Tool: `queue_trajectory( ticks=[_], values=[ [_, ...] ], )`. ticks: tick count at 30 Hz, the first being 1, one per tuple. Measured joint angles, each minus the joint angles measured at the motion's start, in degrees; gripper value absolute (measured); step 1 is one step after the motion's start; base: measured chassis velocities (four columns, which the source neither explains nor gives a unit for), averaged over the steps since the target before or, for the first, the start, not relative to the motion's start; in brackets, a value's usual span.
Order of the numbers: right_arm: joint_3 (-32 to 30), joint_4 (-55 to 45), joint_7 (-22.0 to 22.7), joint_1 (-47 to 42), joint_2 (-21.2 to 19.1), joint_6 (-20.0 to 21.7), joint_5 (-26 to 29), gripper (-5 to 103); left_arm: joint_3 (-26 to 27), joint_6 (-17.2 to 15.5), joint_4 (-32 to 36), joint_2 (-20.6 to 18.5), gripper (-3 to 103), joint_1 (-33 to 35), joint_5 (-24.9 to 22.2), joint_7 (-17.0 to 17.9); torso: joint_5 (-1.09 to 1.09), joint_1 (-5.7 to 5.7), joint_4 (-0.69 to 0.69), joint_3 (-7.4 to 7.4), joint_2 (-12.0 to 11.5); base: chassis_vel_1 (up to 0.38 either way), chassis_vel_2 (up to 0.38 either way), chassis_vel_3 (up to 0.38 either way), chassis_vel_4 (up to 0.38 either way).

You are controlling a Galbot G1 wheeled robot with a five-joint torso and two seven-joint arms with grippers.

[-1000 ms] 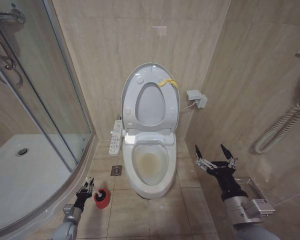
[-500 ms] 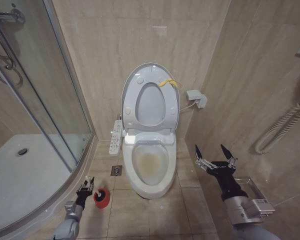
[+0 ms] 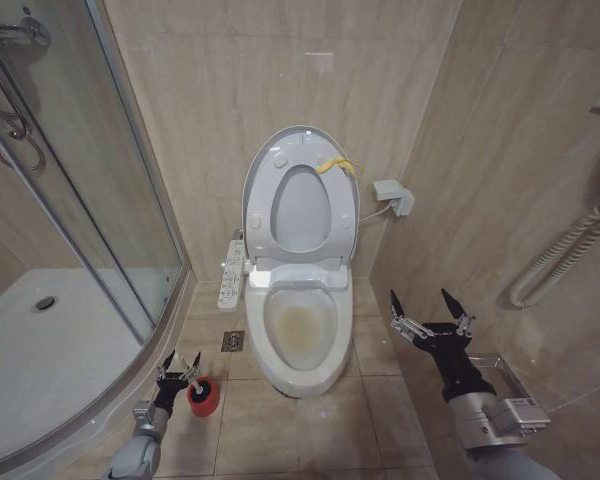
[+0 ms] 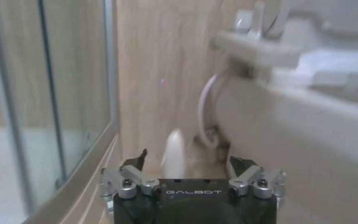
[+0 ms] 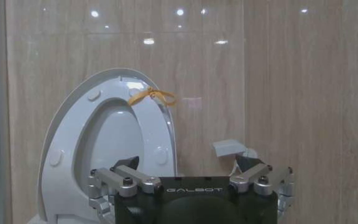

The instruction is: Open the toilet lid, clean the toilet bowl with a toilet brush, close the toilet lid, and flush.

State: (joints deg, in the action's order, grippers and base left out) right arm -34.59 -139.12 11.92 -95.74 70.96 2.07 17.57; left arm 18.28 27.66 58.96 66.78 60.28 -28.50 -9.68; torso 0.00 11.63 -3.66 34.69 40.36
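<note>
White and glossy, the toilet lid stands raised against the tiled wall, yellow strap at its rim, above the stained toilet bowl. Low beside the bowl, the left gripper spreads its fingers around the toilet brush in its red holder. The right gripper hovers open beside the bowl.

Beige marble-look wall tiles surround me; a curved glass shower door stands left, floor drain below.
</note>
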Motion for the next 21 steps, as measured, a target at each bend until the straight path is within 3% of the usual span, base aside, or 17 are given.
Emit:
queue_trajectory(
  ticks=[3, 4, 6, 7, 9, 11, 13, 14, 17, 18, 20, 21],
  values=[
    [0.0, 0.0, 0.0, 0.0, 0.0, 0.0, 0.0, 100, 0.56, 0.56, 4.33, -0.33, 80, 1.69, 0.2, 0.08, 0.01, 0.0, 0.0, 0.0, 0.0, 0.0, 0.0, 0.0, 0.0],
    [0.0, 0.0, 0.01, 0.0, 0.0, 0.0, 0.0, 100, 1.0, 0.16, 7.39, -0.6, 99, 2.95, 0.5, 0.83, 0.0, 0.0, -0.03, 0.0, 0.0, 0.0, 0.0, 0.0, 0.0],
    [0.0, 0.0, 0.0, 0.0, 0.0, 0.0, 0.0, 100, 1.71, -2.64, 14.33, -1.25, 99, 5.65, 0.46, 2.85, 0.01, 0.0, -0.01, 0.0, 0.0, 0.0, 0.0, 0.0, 0.0],
    [0.0, 0.0, 0.0, 0.0, 0.0, 0.0, 0.0, 100, 1.71, -2.64, 14.33, -1.25, 99, 5.65, 0.46, 2.85, 0.01, 0.0, -0.01, 0.0, 0.0, 0.0, 0.0, 0.0, 0.0],
    [0.0, 0.0, 0.0, 0.0, 0.0, 0.0, 0.0, 100, 3.08, -6.02, 24.81, -1.78, 99, 9.26, 0.41, 5.52, 0.0, 0.0, 0.0, 0.0, 0.0, 0.0, 0.0, 0.0, 0.0],
    [0.0, 0.0, 0.0, 0.0, 0.01, 0.0, 0.0, 100, 3.7, -7.34, 28.58, -1.85, 99, 10.61, 0.45, 6.46, 0.01, 0.0, -0.03, 0.0, 0.0, 0.0, 0.0, 0.0, 0.0],
    [0.0, 0.0, 0.0, 0.0, 0.0, 0.0, 0.0, 100, 6.39, -11.78, 40.93, -1.76, 100, 15.19, 0.28, 10.08, 0.01, 0.0, -0.01, 0.0, 0.0, 0.0, 0.0, 0.0, 0.0],
    [0.0, 0.0, 0.0, 0.0, 0.0, 0.0, 0.0, 100, 6.39, -11.78, 40.93, -1.76, 100, 15.19, 0.28, 10.08, 0.01, 0.0, -0.01, 0.0, 0.0, 0.0, 0.0, 0.0, 0.0],
    [0.0, 0.0, 0.0, 0.0, 0.0, 0.0, 0.0, 100, 10.38, -18.12, 56.22, -1.61, 100, 22.0, 0.32, 17.47, 0.01, 0.0, -0.02, -0.01, 0.0, 0.0, 0.0, 0.0, 0.0],
    [0.0, 0.0, 0.0, 0.0, 0.0, 0.0, 0.0, 100, 10.38, -18.12, 56.22, -1.61, 100, 22.0, 0.32, 17.47, 0.01, 0.0, -0.02, -0.01, 0.0, 0.0, 0.0, 0.0, 0.0],
    [0.0, 0.0, 0.0, 0.0, 0.0, 0.0, 0.0, 100, 14.45, -22.61, 67.34, -2.04, 100, 29.97, 0.11, 20.37, 0.01, 0.0, 0.01, -0.01, 0.01, 0.0, 0.0, 0.0, 0.0],
    [0.0, 0.0, 0.0, 0.0, 0.0, 0.0, 0.0, 100, 14.45, -22.61, 67.34, -2.04, 100, 29.97, 0.11, 20.37, 0.01, 0.0, 0.01, -0.01, 0.01, 0.0, 0.0, 0.0, 0.0]
  ],
)
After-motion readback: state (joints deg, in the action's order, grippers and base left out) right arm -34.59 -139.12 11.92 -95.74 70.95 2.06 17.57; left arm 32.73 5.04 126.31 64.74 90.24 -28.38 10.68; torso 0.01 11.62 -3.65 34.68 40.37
